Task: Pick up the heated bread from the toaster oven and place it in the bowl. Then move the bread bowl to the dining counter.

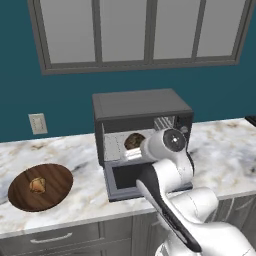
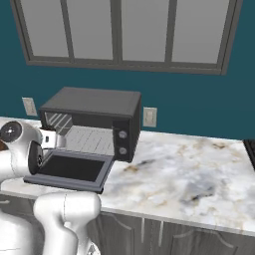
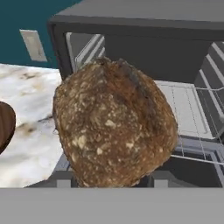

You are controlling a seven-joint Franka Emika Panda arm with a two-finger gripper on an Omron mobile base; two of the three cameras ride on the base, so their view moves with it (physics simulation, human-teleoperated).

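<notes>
Heated bread [image 3: 114,124] sits right up against the claw cam, over the dropped door at the toaster oven [image 1: 142,107] mouth; seen from the left base it's a dark lump [image 1: 134,141] just left of the wrist. Claw tips hidden behind it, so can't tell if pinched or spread; prob. carrying it.

Step now, I'd say: back out of oven, clear the door edge, then swing left to bowl [image 1: 20,192] w/ a tan piece in it on the counter [image 1: 227,150]. Keep it level, no rush.

Bread is chunky, near-round; long axis hard to call, slightly upright in hand cam.
</notes>
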